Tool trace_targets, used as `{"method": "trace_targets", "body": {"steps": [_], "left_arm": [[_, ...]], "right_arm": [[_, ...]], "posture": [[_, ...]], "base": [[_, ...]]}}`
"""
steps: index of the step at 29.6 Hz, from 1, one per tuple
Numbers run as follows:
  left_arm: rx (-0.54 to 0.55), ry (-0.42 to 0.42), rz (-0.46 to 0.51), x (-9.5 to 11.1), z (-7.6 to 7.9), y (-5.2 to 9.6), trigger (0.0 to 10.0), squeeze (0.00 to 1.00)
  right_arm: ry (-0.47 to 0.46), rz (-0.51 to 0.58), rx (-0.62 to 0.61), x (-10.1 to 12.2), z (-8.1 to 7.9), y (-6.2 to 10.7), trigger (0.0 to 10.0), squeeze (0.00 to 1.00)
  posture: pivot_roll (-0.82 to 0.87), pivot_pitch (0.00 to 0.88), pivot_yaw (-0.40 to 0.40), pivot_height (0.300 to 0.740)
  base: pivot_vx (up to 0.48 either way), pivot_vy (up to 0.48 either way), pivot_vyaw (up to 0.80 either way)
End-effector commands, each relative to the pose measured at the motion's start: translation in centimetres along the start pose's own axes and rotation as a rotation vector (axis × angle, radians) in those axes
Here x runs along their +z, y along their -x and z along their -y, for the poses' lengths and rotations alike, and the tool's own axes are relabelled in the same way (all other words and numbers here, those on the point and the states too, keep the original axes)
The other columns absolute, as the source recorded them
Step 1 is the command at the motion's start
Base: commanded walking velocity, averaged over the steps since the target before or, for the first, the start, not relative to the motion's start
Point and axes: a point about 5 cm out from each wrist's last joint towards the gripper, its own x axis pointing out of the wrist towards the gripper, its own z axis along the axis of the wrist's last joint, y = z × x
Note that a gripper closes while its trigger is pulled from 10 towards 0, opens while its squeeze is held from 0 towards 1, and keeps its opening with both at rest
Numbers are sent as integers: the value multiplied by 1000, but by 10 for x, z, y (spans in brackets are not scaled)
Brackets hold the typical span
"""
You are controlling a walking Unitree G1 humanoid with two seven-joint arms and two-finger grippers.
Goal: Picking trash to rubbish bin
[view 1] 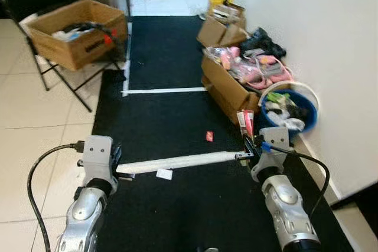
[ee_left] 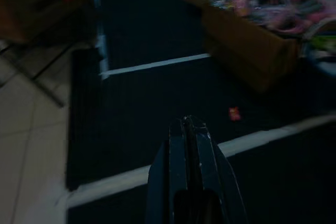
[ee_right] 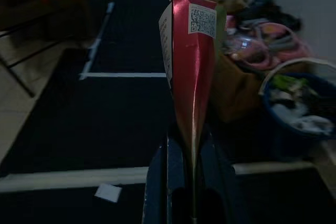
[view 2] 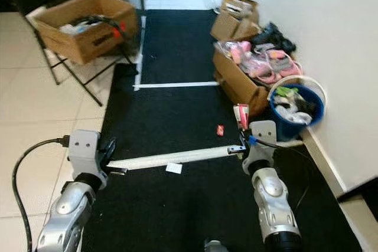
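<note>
My right gripper [view 1: 248, 141] is shut on a red foil packet [ee_right: 191, 51] that stands up out of its fingers, with a white QR label near the top. It hovers over the black mat, just left of the blue rubbish bin [view 1: 311, 118], which holds mixed trash. A small red scrap [view 1: 209, 136] and a white paper scrap [view 1: 164, 174] lie on the mat between my arms. At the mat's left side my left gripper [ee_left: 189, 125] is shut with nothing in it.
An open cardboard box [view 1: 227, 90] full of pink items and another cardboard box line the white wall behind the bin. A folding chair carrying a cardboard box [view 1: 77, 30] stands on the tiles at the left. White tape strips [view 1: 177, 162] cross the black mat.
</note>
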Motion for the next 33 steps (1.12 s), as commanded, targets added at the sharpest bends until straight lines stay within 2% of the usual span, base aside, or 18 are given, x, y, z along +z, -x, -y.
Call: {"method": "trace_targets", "body": {"steps": [1, 12, 15, 33], "left_arm": [[8, -8, -7, -1, -1, 1, 10000, 0], [7, -1, -8, -1, -1, 2, 10000, 0], [9, 2, -14, -1, -1, 3, 10000, 0], [26, 8, 3, 4, -4, -1, 10000, 0]], "right_arm": [[-8, -19, -8, -4, 3, 2, 10000, 0], [-19, -20, -19, -4, 4, 0, 10000, 0], [-54, -30, -22, -6, 4, 0, 10000, 0], [-52, -56, -14, -9, 2, -2, 10000, 0]], "posture": [[31, 149, -16, 740], [29, 130, -15, 740], [32, 127, -16, 740], [34, 124, -14, 740]], "base": [[0, 0, -600], [0, 0, -603], [0, 0, -540], [0, 0, 0]]}}
